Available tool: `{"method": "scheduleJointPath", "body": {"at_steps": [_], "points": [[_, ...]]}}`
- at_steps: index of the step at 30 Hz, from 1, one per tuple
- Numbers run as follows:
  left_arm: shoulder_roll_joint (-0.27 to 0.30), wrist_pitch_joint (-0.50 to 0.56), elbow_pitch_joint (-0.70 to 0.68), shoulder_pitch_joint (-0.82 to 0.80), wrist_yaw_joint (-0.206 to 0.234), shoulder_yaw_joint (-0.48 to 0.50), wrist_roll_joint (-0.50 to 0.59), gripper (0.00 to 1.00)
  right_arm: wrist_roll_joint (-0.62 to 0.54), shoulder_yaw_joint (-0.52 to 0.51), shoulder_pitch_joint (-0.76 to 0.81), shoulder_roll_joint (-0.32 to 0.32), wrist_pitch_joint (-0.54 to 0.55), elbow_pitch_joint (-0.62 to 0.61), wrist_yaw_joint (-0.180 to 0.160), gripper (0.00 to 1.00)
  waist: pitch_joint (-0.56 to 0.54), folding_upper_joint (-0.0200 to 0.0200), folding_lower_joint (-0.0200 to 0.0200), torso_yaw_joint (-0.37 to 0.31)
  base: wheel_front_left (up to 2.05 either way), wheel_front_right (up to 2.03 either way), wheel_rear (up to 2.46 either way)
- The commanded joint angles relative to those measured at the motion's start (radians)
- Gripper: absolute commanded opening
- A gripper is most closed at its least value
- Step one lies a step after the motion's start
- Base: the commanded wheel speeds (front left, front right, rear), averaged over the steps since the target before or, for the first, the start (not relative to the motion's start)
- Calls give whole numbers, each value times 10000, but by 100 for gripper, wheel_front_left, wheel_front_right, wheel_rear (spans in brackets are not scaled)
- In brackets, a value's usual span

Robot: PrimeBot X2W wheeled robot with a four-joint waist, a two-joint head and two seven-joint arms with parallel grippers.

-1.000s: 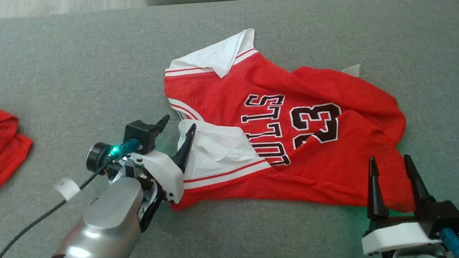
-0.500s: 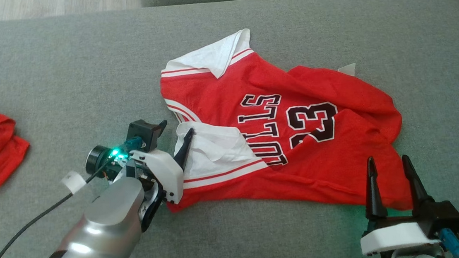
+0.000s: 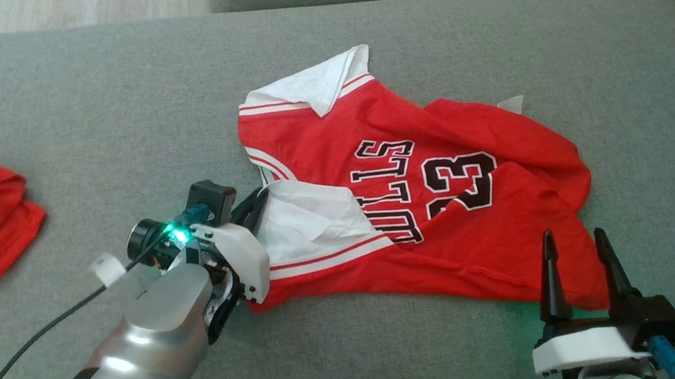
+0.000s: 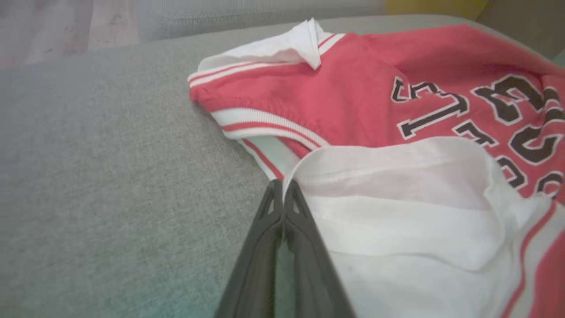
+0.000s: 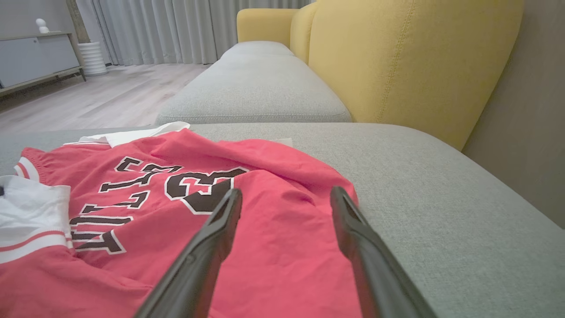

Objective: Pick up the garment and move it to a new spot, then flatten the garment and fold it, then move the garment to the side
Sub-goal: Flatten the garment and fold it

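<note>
Red mesh-like cloth with white trim, the jersey point(image 3: 411, 190) lies crumpled on the grey sofa cushion point(image 3: 107, 102), chest lettering up, roughly in the middle of the seat. You should expect it to be light, limp and a little slick: it will drape and drag rather than hold any shape, and one pinched layer can slide off the layer under it. The ribbed, striped edges look like the firmest places to take hold, since they are thicker than the body cloth. A white flap point(image 3: 304, 220) is folded back over the lettering on the near left side, and that is what needs pulling out flat.

Your left gripper point(image 3: 254, 203) has its fingers pressed together at the corner of that flap; in the left wrist view the tips meet right on the white edge point(image 4: 289, 187), apparently pinching it, though how much cloth is caught you cannot tell. Your right gripper point(image 3: 573, 234) stands wide open with nothing in it, hovering over the jersey's near right edge.

Compared with a second ago, the left fingers, then spread on either side of the flap's edge, have shut. The right gripper and the jersey have not noticeably moved.
</note>
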Motion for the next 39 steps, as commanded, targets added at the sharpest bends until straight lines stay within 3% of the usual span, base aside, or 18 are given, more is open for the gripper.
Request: {"method": "scheduleJointPath", "body": {"at_steps": [1,11,20,26,39], "points": [[126,-214,-193,-457,-17,215,-51,0,31,176,-209,-85,-137,-266,73,100,-47,0,0,30,0,0,0],[516,-1735,-1141,-326,206,597,81,0,-33,13,57,-85,-137,-194,73,100,-650,0,0,440,0,0,0],[1246,-1787,-4282,1447,440,1259,687,0,167,-451,750,-85,-137,96,73,100,-1145,0,0,693,0,0,0],[1788,-1789,-6101,2868,897,1765,1014,0,523,-894,1465,-85,-137,342,73,100,-1191,0,0,743,0,0,0],[1840,-1789,-6808,3600,1165,1862,1073,0,2034,-779,1079,-85,-113,1812,73,100,-1007,0,0,818,0,0,0]]}}
